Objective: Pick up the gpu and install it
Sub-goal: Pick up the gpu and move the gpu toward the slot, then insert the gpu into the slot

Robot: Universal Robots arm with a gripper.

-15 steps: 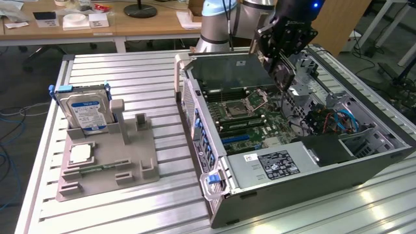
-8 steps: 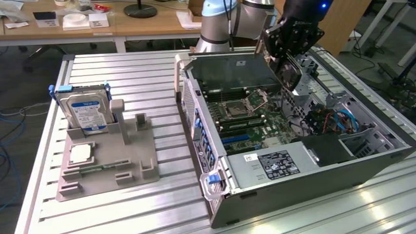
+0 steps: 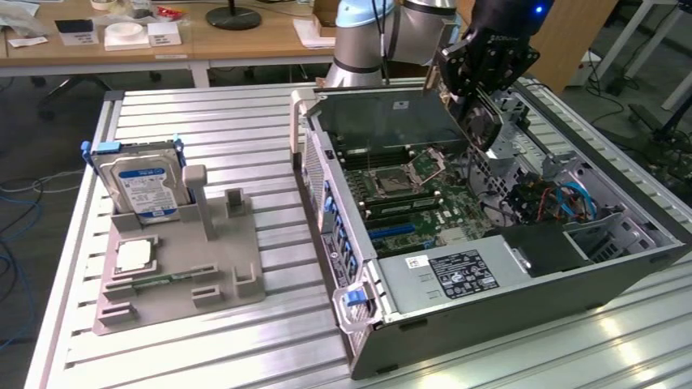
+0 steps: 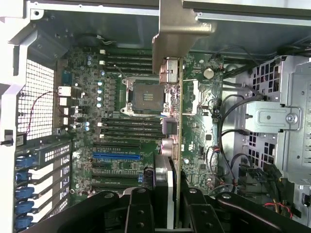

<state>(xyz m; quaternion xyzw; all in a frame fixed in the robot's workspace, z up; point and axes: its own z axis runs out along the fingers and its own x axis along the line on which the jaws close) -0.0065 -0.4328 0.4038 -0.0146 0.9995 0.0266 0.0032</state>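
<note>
Gripper (image 3: 481,91): closed on the gpu's top edge, above the case's far end.
Gpu (image 3: 484,126): on edge, held above the case, over the motherboard (image 3: 406,190).
Case (image 3: 487,312): open, lying along the bench's (image 3: 216,121) edge on the exterior view's right.
Holder (image 3: 216,284): near the bench's edge on the exterior view's left.
Hard drive (image 3: 141,185): upright in the holder's far end.
Chip (image 3: 134,256): flat on the holder.

Beyond the ribbed aluminium table (image 3: 216,121) runs a wooden desk (image 3: 238,44) carrying small white boxes (image 3: 125,34) and a round black stand base (image 3: 233,18). A chair base (image 3: 76,85) stands under that desk on the dark floor (image 3: 32,138). Blue cables (image 3: 13,203) trail beside the table at the exterior view's left. Bright light glints off the table's near slats.
</note>
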